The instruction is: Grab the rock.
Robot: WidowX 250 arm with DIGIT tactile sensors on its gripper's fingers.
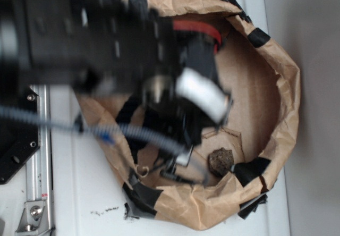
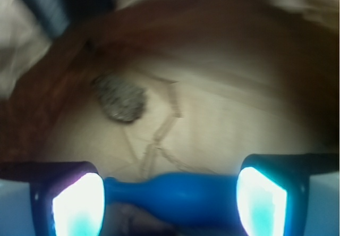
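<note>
Tool [image 2: 170, 193] is spread wide on my wrist cam, with both fingers [image 2: 77, 204] glowing bright at the bottom corners and a good gap between them. Sitting in that gap is a blue bottle [image 2: 175, 193], lying sideways, neck toward the left finger. I can't tell whether the pads touch it, so I'm not calling it gripped.

Rock [image 2: 121, 99] is out ahead of the tool and off to the left in the wrist view, resting on the paper floor of the bag [image 2: 255, 87], close to where the bag wall curves up on that side. It's well apart from both fingers. It's a small lumpy grey-brown thing with a speckled surface.

From the exterior cam the arm [image 1: 106, 39] is a big blur hanging over the bag [image 1: 281, 87], which is a brown paper one with its rim rolled down and patched with black tape [image 1: 252, 169]. Rock [image 1: 221, 160] shows at the lower right inside the bag, just beside that tape patch and clear of the arm. Bag sits on a white surface [image 1: 90, 193], with a metal rail [image 1: 37, 172] along the left edge. A grey cable [image 1: 69, 125] runs across the arm.
</note>
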